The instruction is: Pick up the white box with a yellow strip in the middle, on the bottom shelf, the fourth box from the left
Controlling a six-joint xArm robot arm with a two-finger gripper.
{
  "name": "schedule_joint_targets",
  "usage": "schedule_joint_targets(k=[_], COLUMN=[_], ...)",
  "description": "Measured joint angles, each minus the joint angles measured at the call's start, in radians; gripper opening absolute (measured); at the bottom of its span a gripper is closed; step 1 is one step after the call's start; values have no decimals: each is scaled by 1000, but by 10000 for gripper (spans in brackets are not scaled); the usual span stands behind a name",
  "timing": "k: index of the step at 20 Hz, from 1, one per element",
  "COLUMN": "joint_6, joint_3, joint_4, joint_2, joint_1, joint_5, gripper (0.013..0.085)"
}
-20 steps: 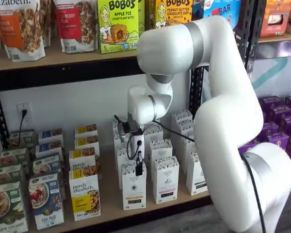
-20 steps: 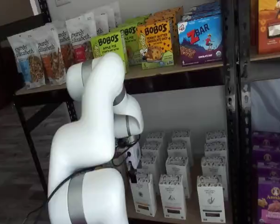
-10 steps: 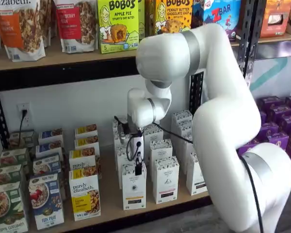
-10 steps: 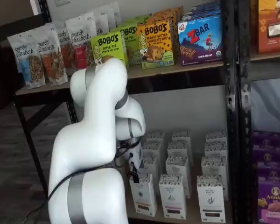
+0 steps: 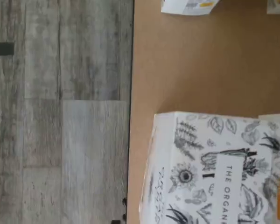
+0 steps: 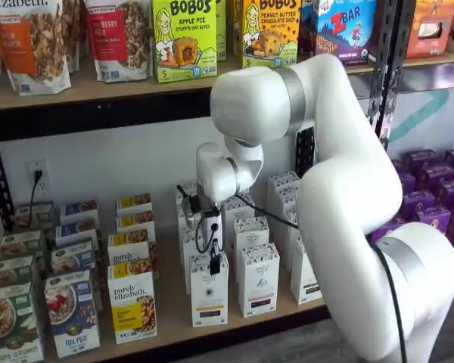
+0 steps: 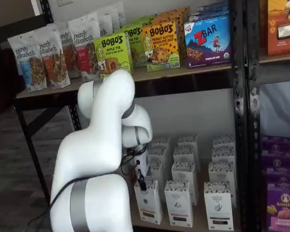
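- My gripper point(image 6: 215, 265) hangs right over the top of the white box point(image 6: 209, 290), the front carton of its row on the bottom shelf point(image 6: 174, 321); in a shelf view my black fingers point(image 7: 141, 182) show at that box's top edge.
- I see the fingers side-on only, so no gap between them shows plainly; my jaws stand at their widest, and nothing is clamped between them that I can make out.
- The white box stands upright at the front edge of the shelf, with a wider purely elizabeth box point(image 6: 133, 304) to one side and another tall white carton point(image 6: 259, 279) just beside it on the other.
- More cartons of the same kind stand in rows behind it, toward the wall.
- In the wrist view the white box's top point(image 5: 214, 168) fills one corner, printed with dark leaves, a sunflower and "THE ORGAN…"; tan shelf board point(image 5: 200, 65) surrounds it, and grey plank floor point(image 5: 60, 112) lies beyond the board's edge.
- My white arm point(image 6: 340, 189) bends in from the floor side, in front of the shelves.
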Motion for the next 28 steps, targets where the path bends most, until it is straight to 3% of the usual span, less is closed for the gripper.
schedule_joint_targets(k=[10,18,25,27,28], joint_6=[52,64,48,32,31], joint_3=[-67,-119,-150,-159,-161], joint_4=[-62,-79,-60,-41,-40], joint_2=[63,121,154,160,161], joint_1=[1,-2,-3,-2,-2], joint_5=[35,22,11,18,19], gripper=[850,850,850,770,770])
